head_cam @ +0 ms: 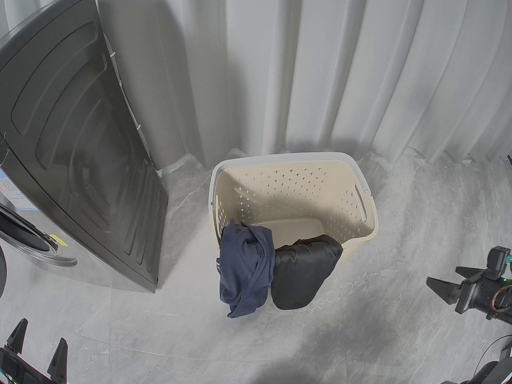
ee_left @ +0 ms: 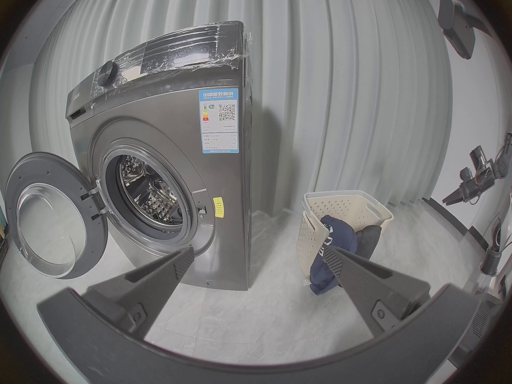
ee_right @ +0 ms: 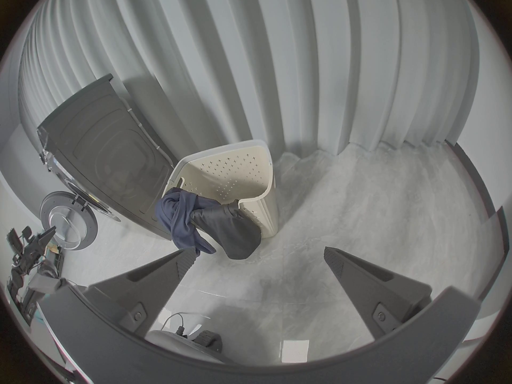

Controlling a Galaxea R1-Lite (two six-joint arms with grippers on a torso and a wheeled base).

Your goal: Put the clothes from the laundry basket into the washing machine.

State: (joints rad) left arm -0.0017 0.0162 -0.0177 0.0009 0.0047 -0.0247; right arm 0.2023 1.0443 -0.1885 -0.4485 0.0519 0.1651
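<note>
Clothes had not yet reached the washing machine [head_cam: 80, 150]: a navy garment [head_cam: 245, 270] and a black garment [head_cam: 304, 276] hung side by side, touching, over the near rim of the cream laundry basket [head_cam: 290, 157], which stood on the grey floor [head_cam: 384, 326] near the machine's flank. The basket's bottom, as far as it showed, looked bare, so those two pieces seemed to be the whole load. In the left wrist view the machine's round door [ee_left: 50, 217] stood swung wide and the drum [ee_left: 146, 196] looked empty, so no door step seemed needed. The left gripper [head_cam: 41, 333] hung low near the machine, its fingers spread and holding nothing; the right gripper [head_cam: 445, 279] sat well off on the basket's other side, fingers likewise spread and empty. By that showing nothing was done: both garments were left to be picked up and carried over.
</note>
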